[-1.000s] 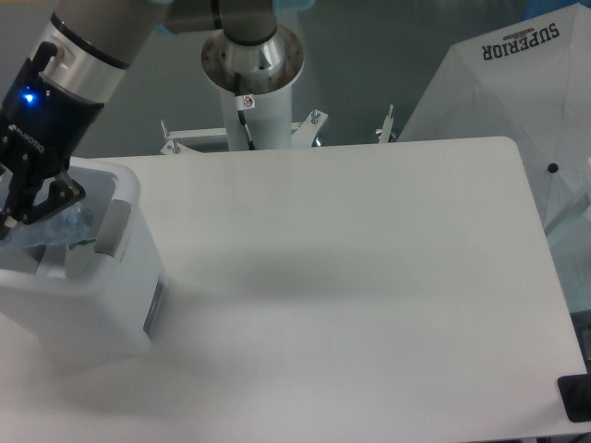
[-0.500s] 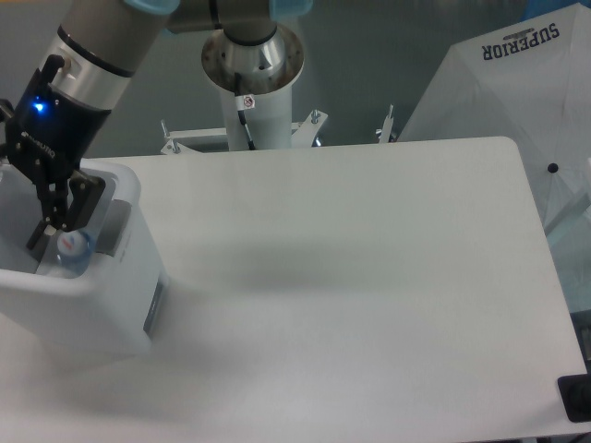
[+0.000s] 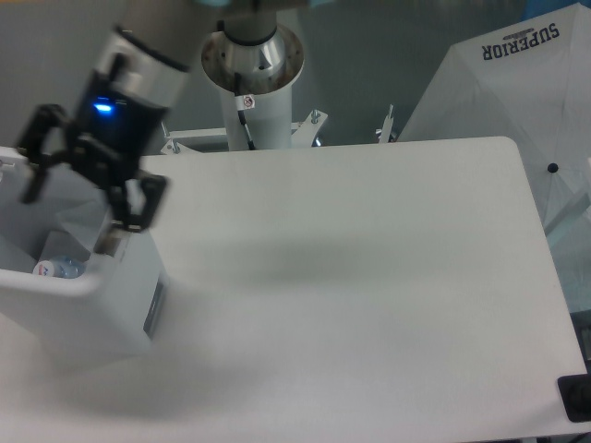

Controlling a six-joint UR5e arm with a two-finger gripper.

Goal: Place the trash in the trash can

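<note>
Smooth white plastic forms the trash can (image 3: 88, 305), a big rectangular bin with a rounded rim and a grey panel on its side, standing at the left edge of the matte white table (image 3: 369, 277); inside it lies the slim clear bluish bottle (image 3: 61, 269), white cap showing. Above the bin's opening hangs the black gripper (image 3: 85, 185), motion-blurred, its two fingers spread wide apart and holding nothing, a blue light glowing on its wrist

I see the clear bluish bottle (image 3: 61, 269), white cap showing, lying inside the large white trash can (image 3: 102, 309) at the bench's left edge; no bag visible.
</note>
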